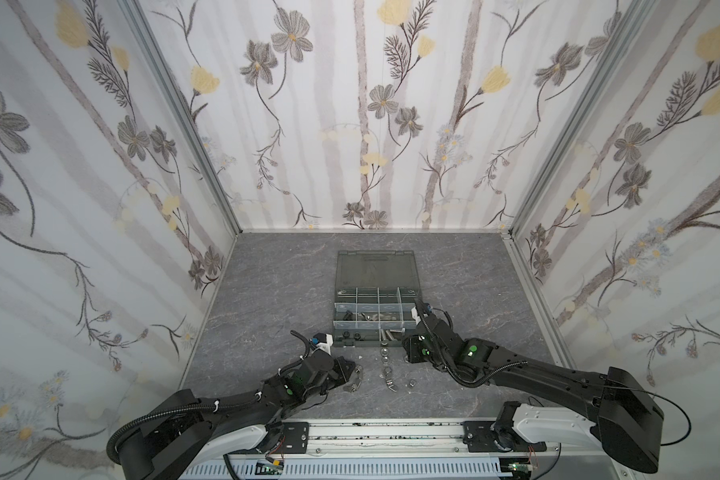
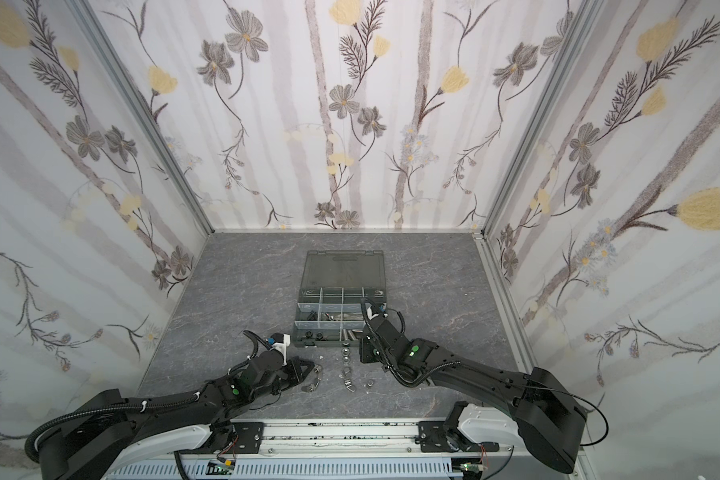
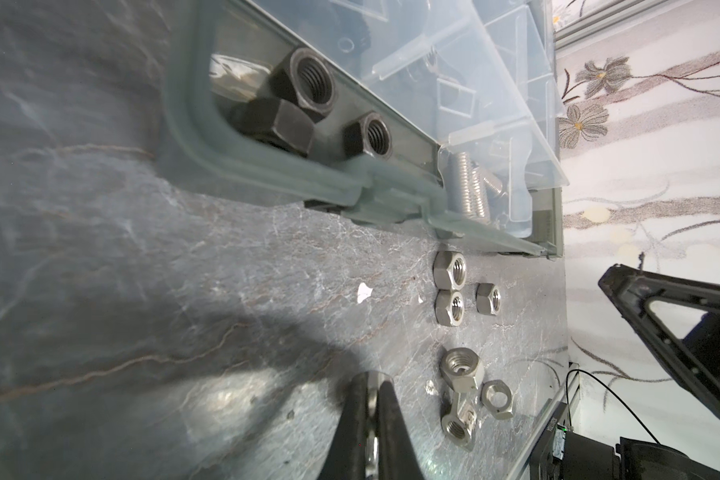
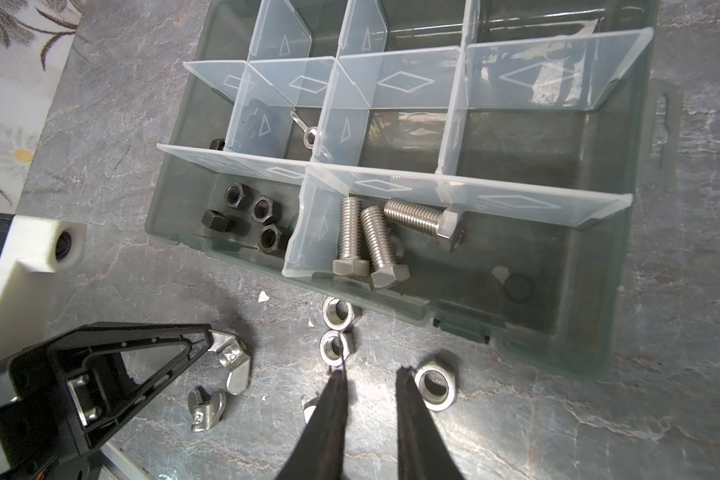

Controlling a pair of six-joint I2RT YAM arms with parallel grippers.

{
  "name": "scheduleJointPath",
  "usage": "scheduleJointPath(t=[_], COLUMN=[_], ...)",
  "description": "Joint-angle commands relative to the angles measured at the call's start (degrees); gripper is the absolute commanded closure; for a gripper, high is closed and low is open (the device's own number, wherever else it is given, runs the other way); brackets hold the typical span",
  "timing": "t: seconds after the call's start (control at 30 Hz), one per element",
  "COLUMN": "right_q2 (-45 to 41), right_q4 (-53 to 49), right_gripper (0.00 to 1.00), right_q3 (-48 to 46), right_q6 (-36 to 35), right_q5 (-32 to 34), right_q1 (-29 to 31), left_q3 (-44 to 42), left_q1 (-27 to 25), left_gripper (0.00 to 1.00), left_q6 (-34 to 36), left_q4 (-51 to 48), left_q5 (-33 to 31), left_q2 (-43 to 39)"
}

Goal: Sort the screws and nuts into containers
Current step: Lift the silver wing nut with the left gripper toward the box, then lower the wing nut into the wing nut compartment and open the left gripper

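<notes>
The left fingers [image 3: 350,419] are closed tight, with a sliver of bright metal pinched between their tips. The right wrist view shows a silver wing nut [image 4: 230,358] right at those tips, so the pinch is probably on one of its wings, though the contact itself is hidden. A grip that thin on an uneven shape could let the piece swivel or spring free when it is lifted. It might then drop back among the loose parts or bounce into the wrong compartment.

The right fingers [image 4: 416,419] are narrowly parted and hold nothing. They hang low over the bench [image 4: 142,270], with one tip touching or almost touching a silver nut [image 4: 336,345] and the other just beside a larger silver nut [image 4: 435,384]. A careless descent could flick either nut away, or push the near one against the wall of the organizer box [image 1: 409,286], where the fingers cannot straddle it.

The box lies open. The black nuts [image 4: 246,214] fill its near corner compartment and the silver screws [image 4: 375,241] lie in the next one. The dividers [image 4: 516,199] are thin and could be knocked loose by a finger. The two arms work close together, so crossing paths could make them collide.
</notes>
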Motion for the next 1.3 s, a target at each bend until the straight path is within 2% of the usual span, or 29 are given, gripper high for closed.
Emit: scheduleJointPath(t=[0.0,0.27,0.43,0.77,0.9,1.27], right_q2=[-0.39,-1.07,-1.75,-3.15,-3.73,-4.08], right_q4=[1.57,1.14,0.86,0.21,0.07,-0.08], right_gripper=[0.77,0.76,0.76,0.76,0.76,0.76], right_q3=[-0.07,-0.36,-0.61,-1.11,-1.79,-2.19], right_q6=[0.77,0.74,0.83,1.00,1.35,1.44], right_q5=[0.00,0.33,0.73,1.12,1.36,1.23], right_q1=[0.06,0.04,0.00,-0.04,-0.02,-0.02], left_q3=[1.25,5.16,10.59,24.45,27.73,32.29], left_q1=[0.07,0.09,1.22,13.12,16.07,17.56], left_gripper=[0.97,1.00,1.00,1.00,1.00,0.97], left_q6=[0.76,1.88,5.22,12.59,13.82,13.90], left_q4=[0.29,0.21,-0.15,-2.56,-2.96,-2.96], left_q5=[-0.15,0.72,0.66,7.05,8.44,10.46], left_q2=[0.28,-0.81,0.06,11.89,17.18,25.93])
